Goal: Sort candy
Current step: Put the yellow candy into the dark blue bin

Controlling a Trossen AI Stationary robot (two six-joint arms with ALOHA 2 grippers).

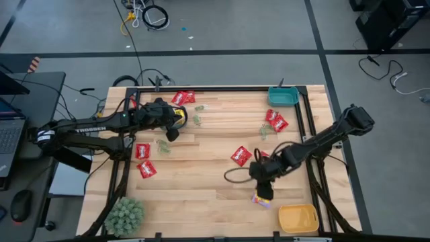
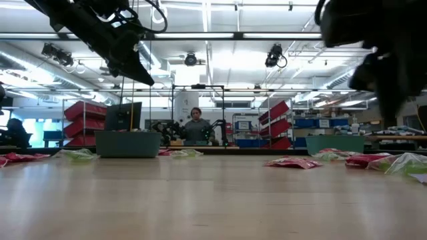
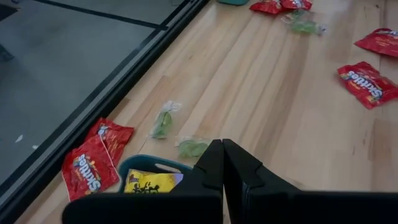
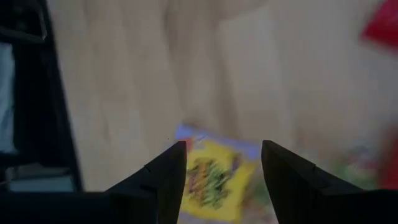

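Note:
Candy lies scattered on the wooden table: red packets (image 1: 241, 156) (image 1: 142, 150) (image 3: 367, 84), pale green ones (image 1: 163, 144) (image 3: 163, 122), and a yellow packet (image 1: 261, 199) (image 4: 214, 177) near the front right. My right gripper (image 1: 263, 188) (image 4: 222, 148) hangs open over that yellow packet, one finger on either side, slanting down. My left gripper (image 1: 171, 133) (image 3: 222, 155) is shut and holds nothing, raised above the table's far left part. Below it a small teal bin (image 3: 140, 165) holds a yellow packet (image 3: 152, 182).
A teal bin (image 1: 283, 96) stands at the far right corner and a yellow-orange bin (image 1: 297, 218) at the near right corner. A fuzzy green plant (image 1: 124, 214) sits at the near left corner. A black frame (image 1: 222, 88) runs along the table's far edge.

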